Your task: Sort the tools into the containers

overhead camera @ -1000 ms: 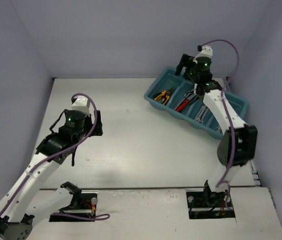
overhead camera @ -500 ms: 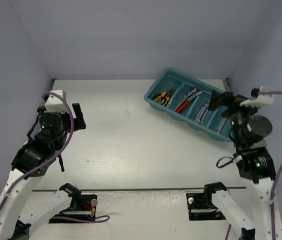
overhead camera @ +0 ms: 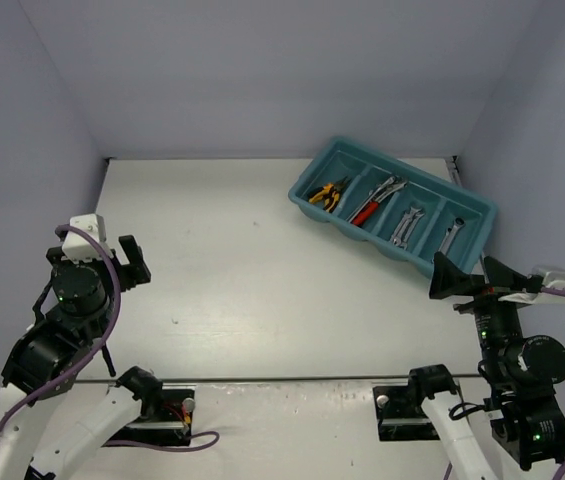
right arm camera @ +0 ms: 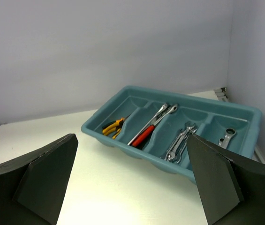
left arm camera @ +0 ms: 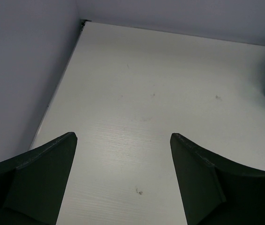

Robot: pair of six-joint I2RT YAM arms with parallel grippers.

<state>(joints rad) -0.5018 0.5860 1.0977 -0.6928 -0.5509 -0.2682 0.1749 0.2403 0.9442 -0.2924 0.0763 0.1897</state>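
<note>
Tray (overhead camera: 362,240): teal, with four long compartments side by side. It sits at the far right of the table (overhead camera: 262,260), turned at an angle to the table's edges.
First compartment (leftmost in the top view): orange-yellow pliers (overhead camera: 325,192) lie inside.
Second compartment: a red-handled wrench (overhead camera: 366,211) lies lengthwise with its silver head toward the far wall. More silver metal lies beside it, but I cannot tell how many pieces.
Third compartment: silver wrenches (overhead camera: 405,225) lie lengthwise, close together.
Fourth compartment (rightmost): two small silver wrenches (overhead camera: 450,235).
Left gripper (left arm camera: 123,137): jaws spread wide with nothing between them. It is held above the left side of the table, well apart from the tray. In its wrist view only a corner of the tray shows, at the right edge.
Right gripper (overhead camera: 462,262): jaws wide apart and empty. It is raised near the tray's near right end, not touching it. In its wrist view the whole tray lies ahead, framed between the two fingers (right arm camera: 38,178).
Walls: plain pale lavender, on the left, the far side and the right.
</note>
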